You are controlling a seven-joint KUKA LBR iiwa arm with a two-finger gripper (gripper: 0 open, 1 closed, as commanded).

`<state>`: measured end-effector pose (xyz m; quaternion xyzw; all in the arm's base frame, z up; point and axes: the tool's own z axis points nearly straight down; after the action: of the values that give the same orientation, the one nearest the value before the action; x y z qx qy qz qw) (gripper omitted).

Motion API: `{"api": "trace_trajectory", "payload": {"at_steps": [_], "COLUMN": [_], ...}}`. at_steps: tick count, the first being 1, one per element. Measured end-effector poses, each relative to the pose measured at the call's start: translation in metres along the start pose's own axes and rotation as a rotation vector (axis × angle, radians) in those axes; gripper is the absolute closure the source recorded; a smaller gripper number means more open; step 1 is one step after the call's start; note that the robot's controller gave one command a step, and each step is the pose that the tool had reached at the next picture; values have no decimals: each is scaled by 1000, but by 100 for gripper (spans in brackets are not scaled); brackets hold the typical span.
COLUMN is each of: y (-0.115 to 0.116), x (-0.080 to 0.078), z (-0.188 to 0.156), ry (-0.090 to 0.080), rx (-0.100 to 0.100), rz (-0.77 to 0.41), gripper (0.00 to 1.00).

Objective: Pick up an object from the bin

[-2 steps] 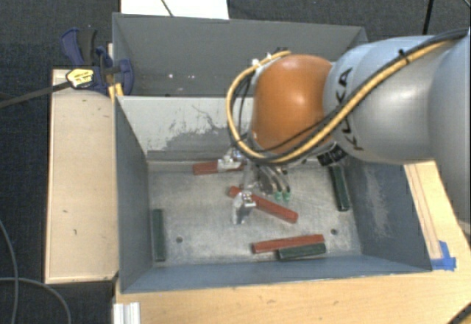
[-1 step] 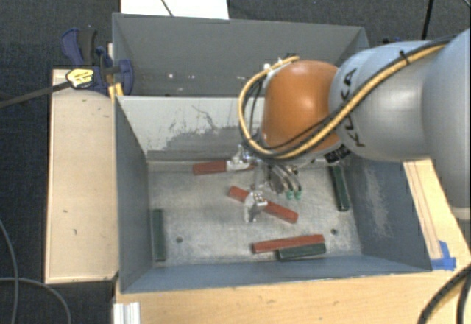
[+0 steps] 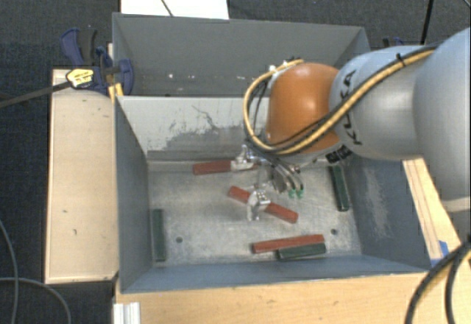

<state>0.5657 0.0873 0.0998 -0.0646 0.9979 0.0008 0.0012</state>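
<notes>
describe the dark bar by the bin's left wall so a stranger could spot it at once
Find the grey metal bin and look along the foot of its left wall. A dark green bar lies there alone, lengthwise along it. The right-hand green bar lies near the right wall, and the front green bar lies beside a red-brown bar.

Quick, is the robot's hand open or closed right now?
Hand: cannot be told; it sits right over a red stick in the middle of the bin.
</notes>
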Motion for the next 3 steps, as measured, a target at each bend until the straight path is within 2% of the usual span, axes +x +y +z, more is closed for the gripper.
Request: {"api": "trace_trajectory", "payload": {"at_steps": [1,2,3], "y": [-13,-13,-19], "x": [-27,-27,-8], "z": [24,24,-118], "ry": [-5,-4,-1], "rx": [-1,-1,1], "rz": [-172,-170,-124], "gripper": [100,100,100]}}
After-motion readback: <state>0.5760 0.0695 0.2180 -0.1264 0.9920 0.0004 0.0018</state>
